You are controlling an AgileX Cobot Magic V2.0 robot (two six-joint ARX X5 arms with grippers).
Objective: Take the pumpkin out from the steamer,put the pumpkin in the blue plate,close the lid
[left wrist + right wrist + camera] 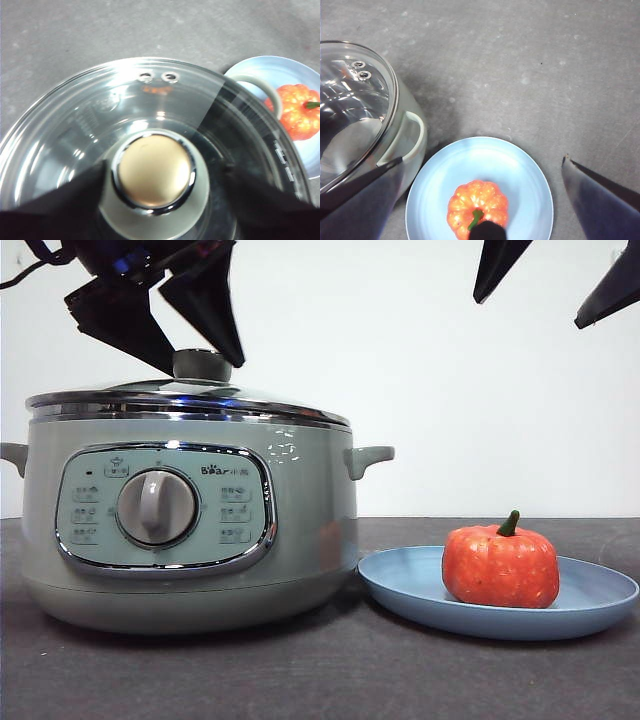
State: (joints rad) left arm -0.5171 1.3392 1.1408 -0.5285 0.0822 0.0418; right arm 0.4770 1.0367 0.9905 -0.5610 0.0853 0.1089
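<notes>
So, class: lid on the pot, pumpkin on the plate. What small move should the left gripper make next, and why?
Probably lift the left gripper straight up off the knob. Its jaws stand open either side of it, the lid sits level on the steamer, and the pumpkin rests on the blue plate.

Orange pumpkin (500,566), blue plate (600,592), sage-green steamer (310,530).

The steamer (190,530) fills the frame's left, its side handle (368,458) reaching toward the blue plate (590,602) at lower right. Above the pumpkin (500,566), open air reaches the right gripper (560,285). The foreground table (320,680) lies bare.
</notes>
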